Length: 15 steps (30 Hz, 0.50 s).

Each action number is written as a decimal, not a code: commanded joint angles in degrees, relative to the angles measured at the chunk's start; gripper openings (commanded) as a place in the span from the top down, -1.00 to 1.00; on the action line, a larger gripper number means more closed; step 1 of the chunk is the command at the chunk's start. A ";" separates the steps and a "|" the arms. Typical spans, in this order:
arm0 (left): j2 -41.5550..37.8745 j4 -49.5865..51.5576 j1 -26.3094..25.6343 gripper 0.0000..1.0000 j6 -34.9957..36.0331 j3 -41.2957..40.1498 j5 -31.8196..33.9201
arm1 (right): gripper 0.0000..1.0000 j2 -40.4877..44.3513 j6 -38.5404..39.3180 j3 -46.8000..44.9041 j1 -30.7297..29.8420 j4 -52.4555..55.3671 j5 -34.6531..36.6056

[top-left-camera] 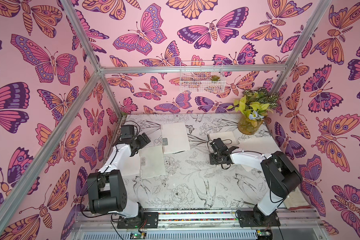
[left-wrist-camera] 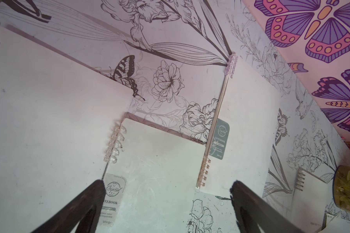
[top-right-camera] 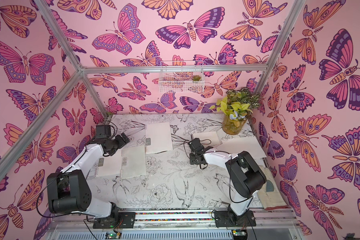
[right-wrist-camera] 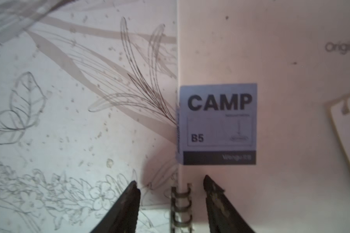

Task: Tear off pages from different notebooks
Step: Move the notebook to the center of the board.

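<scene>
Right gripper (right-wrist-camera: 171, 182) — jaws parted, straddling black coils (right-wrist-camera: 181, 196) of CAMP notebook (right-wrist-camera: 271, 50), seemingly not touching. Step, likely: securing binding. Next: clamp squarely. Left gripper (left-wrist-camera: 167, 182) — released, empty, well apart from the notebook.

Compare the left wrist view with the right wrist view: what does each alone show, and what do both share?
Only left wrist: two grey-labelled notebooks with clear coils, the plant jar, the butterfly wall. Only right wrist: the blue CAMP label. Both: the floral table and dark jaws standing apart.
</scene>
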State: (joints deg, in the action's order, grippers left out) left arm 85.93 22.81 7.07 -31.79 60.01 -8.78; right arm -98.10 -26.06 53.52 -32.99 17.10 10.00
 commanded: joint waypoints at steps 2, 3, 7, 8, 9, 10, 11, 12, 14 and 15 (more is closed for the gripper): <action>-0.06 -0.40 1.09 -1.00 0.67 -1.56 -0.43 | -0.07 0.93 -1.84 -1.83 -1.49 2.79 1.45; -0.15 -0.44 1.19 -1.00 0.59 -1.64 -0.62 | 0.00 0.76 -1.81 -2.00 -1.63 1.87 -0.03; -0.24 -0.39 1.45 -1.00 0.74 -1.82 -0.72 | 0.53 -3.29 -2.06 -0.53 -2.43 -3.10 -6.31; -0.21 -0.40 1.58 -1.00 0.83 -1.91 -0.72 | 0.59 -4.79 -1.98 0.84 -2.78 -3.28 -6.82; -0.18 -0.40 1.70 -1.00 0.77 -2.00 -0.73 | 0.67 -6.08 -1.78 2.13 -3.10 -3.31 -7.49; -0.19 -0.47 1.80 -1.00 0.77 -2.11 -0.76 | 0.71 -7.45 -1.51 3.52 -3.38 -3.58 -8.11; -0.07 -0.39 1.96 -1.00 0.78 -2.19 -0.79 | 0.71 -8.82 -1.10 5.21 -3.73 -4.00 -8.68; -0.06 -0.44 2.06 -1.00 0.88 -2.24 -0.89 | 0.72 -9.93 -0.65 6.71 -3.91 -3.92 -9.06; 0.05 -0.40 2.42 -1.00 0.91 -2.26 -1.21 | 0.73 -12.58 0.46 10.36 -4.10 -3.75 -9.55; 0.11 -0.36 2.58 -1.00 0.89 -2.26 -1.33 | 0.73 -13.63 1.24 11.80 -4.13 -3.78 -9.98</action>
State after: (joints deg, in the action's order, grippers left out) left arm 85.93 22.37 8.97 -31.75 58.67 -9.37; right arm -107.37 -26.74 63.20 -36.40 11.29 4.60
